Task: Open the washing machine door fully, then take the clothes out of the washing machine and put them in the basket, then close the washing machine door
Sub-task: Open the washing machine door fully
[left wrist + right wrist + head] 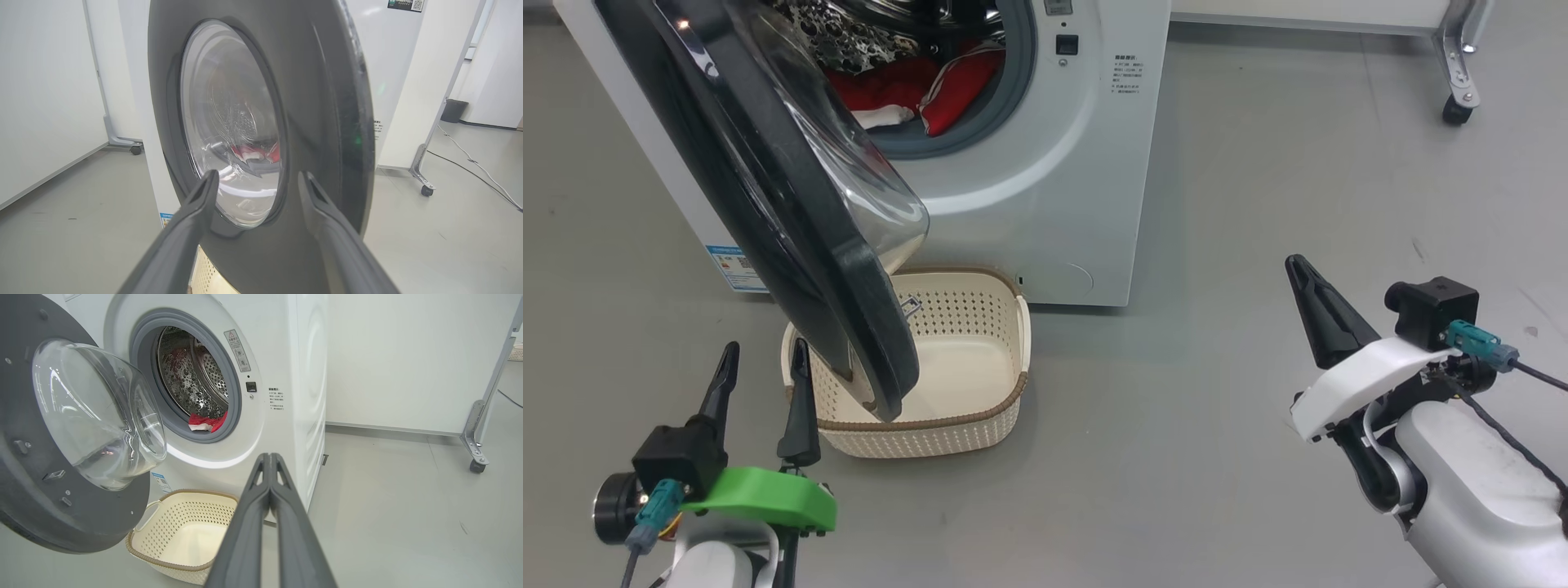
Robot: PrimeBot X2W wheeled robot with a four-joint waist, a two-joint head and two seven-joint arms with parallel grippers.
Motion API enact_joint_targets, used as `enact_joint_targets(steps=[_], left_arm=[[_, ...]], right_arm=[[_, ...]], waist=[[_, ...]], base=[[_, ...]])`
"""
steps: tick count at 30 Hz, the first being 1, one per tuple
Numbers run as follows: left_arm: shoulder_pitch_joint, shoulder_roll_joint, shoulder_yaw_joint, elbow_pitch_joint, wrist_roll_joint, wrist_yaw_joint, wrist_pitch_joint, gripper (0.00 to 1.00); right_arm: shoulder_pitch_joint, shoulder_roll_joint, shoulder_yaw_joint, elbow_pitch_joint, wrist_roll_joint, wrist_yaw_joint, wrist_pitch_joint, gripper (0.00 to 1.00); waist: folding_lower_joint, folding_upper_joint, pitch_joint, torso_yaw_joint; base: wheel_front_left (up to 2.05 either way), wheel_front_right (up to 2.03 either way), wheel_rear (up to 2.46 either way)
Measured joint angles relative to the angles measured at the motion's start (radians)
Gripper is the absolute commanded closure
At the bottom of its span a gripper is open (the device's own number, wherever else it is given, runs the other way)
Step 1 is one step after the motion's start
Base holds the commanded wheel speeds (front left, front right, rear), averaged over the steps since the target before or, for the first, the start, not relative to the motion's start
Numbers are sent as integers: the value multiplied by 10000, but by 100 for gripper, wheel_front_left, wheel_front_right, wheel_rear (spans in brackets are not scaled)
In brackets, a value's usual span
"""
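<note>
The washing machine (1054,163) stands ahead with its door (792,212) swung partly open over the basket (980,343). The door's black rim and glass bowl face my left gripper (762,363), which is open just in front of the door's outer face (318,102), nothing between its fingers (196,212). Red and white clothes (931,86) lie in the steel drum (192,379); they also show as clothes (206,422) at the gasket's lower edge. The cream basket (184,535) sits on the floor below the door. My right gripper (1298,269) is shut and holds nothing, far right of the machine.
Grey floor spreads to the right of the machine. A white partition on a castor leg (1458,106) stands at the back right. A cable (470,163) runs along the floor in the left wrist view. A blue label (734,269) marks the machine's lower corner.
</note>
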Motion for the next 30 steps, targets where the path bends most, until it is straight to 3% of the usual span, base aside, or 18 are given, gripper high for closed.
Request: enact_joint_targets(steps=[5,15,16,18,30], left_arm=[[229,-4,153,-4,0,-2,0,0],[491,-6,316,-42,0,-40,0,0],[494,-6,316,-48,0,-44,0,0],[501,-8,326,-71,0,-44,0,0],[557,-19,426,-203,0,-84,0,0]], right_arm=[[606,142,-468,-247,-40,-326,0,100],[1581,435,-1716,-1281,-1151,-514,15,100],[1693,439,-1802,-1367,-1317,-522,15,84],[1907,462,-1954,-1521,-1544,-585,15,0],[2841,750,-2522,-2163,-2500,-594,15,0]], waist=[[0,0,-137,-151],[0,0,-368,-378],[0,0,-384,-396],[1,0,-407,-435],[0,0,-268,-557]], base=[[0,0,0],[0,0,0],[0,0,0],[0,0,0],[0,0,0]])
